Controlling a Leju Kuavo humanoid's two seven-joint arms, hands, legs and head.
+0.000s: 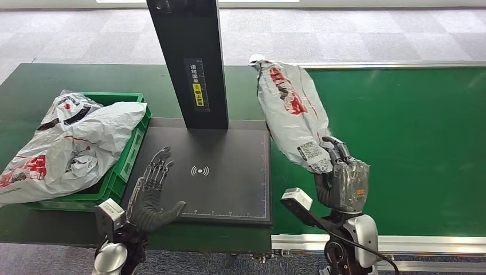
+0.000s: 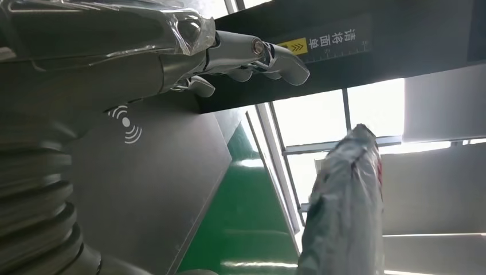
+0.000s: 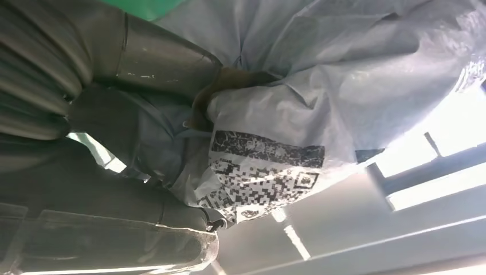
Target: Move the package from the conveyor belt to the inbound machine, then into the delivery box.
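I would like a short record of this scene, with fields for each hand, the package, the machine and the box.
right hand: the right hand grips the lower end of the package, near its printed code
package: grey bag with red print, lifted, beside the right edge of the inbound machine plate
left hand: the left hand is raised with fingers spread above the plate's left part, holding nothing
conveyor belt: green surface at the right
delivery box: green crate at the left, with other grey bags piled in it
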